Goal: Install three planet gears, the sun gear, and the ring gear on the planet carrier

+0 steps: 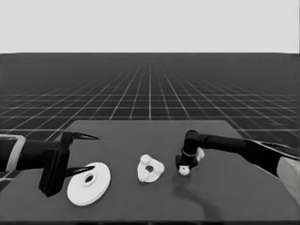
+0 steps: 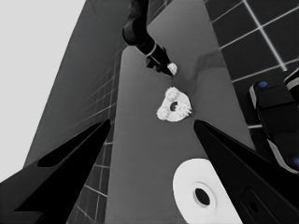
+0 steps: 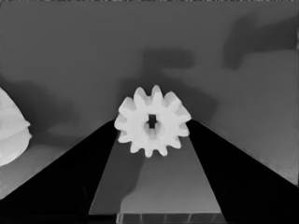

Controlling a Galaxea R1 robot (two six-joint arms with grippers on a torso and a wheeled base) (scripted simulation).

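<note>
Dark table (image 1: 140, 206) under a pale band, carrying the larger round part (image 1: 89, 183) at its left end and the smaller round part (image 1: 150, 169) mid-table with three gears (image 2: 174, 94) seated on it. Right of that, right gripper (image 1: 184, 169) reaching in from the right edge, fingers clamped on a fourth toothed gear (image 3: 153, 121), with another white piece (image 1: 200, 154) just behind it, too hidden to name. Left gripper (image 1: 83, 153) parked over the left end, fingers spread apart, holding nothing.
</note>
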